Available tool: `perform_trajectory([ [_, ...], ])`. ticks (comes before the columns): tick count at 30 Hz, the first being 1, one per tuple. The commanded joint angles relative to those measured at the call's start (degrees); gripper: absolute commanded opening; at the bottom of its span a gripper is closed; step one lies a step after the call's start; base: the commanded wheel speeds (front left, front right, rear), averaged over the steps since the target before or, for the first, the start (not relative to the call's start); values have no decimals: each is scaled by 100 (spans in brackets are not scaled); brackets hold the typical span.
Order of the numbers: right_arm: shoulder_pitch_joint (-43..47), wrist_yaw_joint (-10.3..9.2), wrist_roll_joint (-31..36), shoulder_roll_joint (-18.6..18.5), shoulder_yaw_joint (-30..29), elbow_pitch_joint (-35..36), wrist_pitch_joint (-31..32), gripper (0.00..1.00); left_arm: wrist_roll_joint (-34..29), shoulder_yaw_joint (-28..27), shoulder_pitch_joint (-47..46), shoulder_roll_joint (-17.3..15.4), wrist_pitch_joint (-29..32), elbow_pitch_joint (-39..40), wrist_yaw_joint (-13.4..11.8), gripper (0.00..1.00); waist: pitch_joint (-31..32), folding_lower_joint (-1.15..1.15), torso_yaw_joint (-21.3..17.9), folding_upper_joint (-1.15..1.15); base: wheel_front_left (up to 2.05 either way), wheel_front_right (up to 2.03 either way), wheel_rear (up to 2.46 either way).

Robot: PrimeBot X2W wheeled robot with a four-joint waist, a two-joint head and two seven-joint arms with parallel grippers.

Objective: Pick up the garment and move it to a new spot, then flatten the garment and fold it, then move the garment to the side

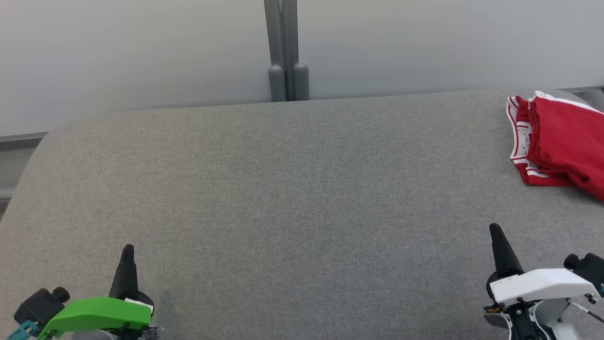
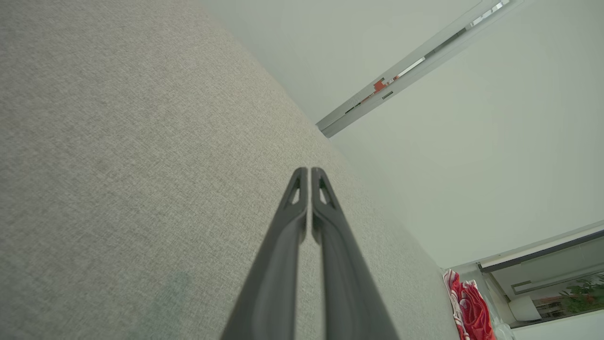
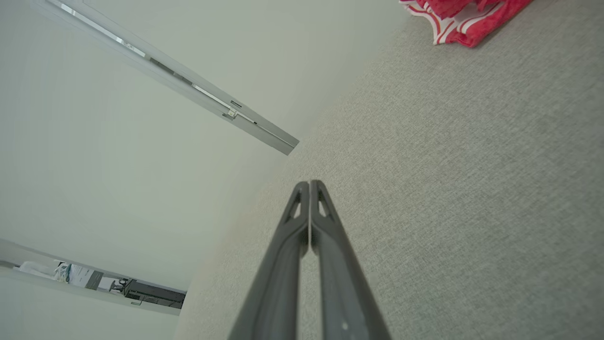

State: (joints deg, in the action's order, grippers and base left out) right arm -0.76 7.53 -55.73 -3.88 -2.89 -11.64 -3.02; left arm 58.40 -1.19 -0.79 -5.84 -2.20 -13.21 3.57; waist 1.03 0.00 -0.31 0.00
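The red garment (image 1: pixel 561 141) lies well ahead of the right gripper (image 1: pixel 494 230), off to its outer side, and the head view's right edge cuts it off — how far it runs on cannot be told. In the right wrist view the top edge slices through the garment (image 3: pixel 465 19). Far beyond the left gripper (image 2: pixel 309 170), the bottom edge takes its lower part. Its bunched folds hide what kind of garment it is. Both gripper bodies run off the head view's bottom edge. To the right gripper's left, small clutter (image 3: pixel 71 274) in a low gap is too tiny to name — likewise the blurred greenery (image 2: pixel 585 288) past the garment.
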Motion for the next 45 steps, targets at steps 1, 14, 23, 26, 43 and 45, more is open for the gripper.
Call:
perform_trajectory([
  [1,-152,-3,-171,-1,-32,34,49,0,192,-51,-180,1,34,48,52,0,-2,0,1,0,0,0,0],
  [14,-253,-3,-970,18,-104,-26,254,0,914,-167,-274,65,225,18,130,0,-23,0,6,0,0,0,0],
  [23,-310,-3,-1454,27,-148,-61,380,0,1354,-235,-332,107,348,-1,180,0,-37,0,10,0,0,0,0],
  [26,-335,-3,-1619,31,-164,-76,419,0,1518,-258,-349,120,385,-7,201,0,-42,0,11,0,0,0,0],
  [43,-436,-3,-2436,52,-241,-143,633,0,2264,-375,-446,196,581,-39,281,0,-69,0,18,0,0,0,0],
  [45,-445,-3,-2520,55,-249,-149,658,0,2342,-387,-455,203,610,-43,295,0,-72,0,18,0,0,0,0],
])
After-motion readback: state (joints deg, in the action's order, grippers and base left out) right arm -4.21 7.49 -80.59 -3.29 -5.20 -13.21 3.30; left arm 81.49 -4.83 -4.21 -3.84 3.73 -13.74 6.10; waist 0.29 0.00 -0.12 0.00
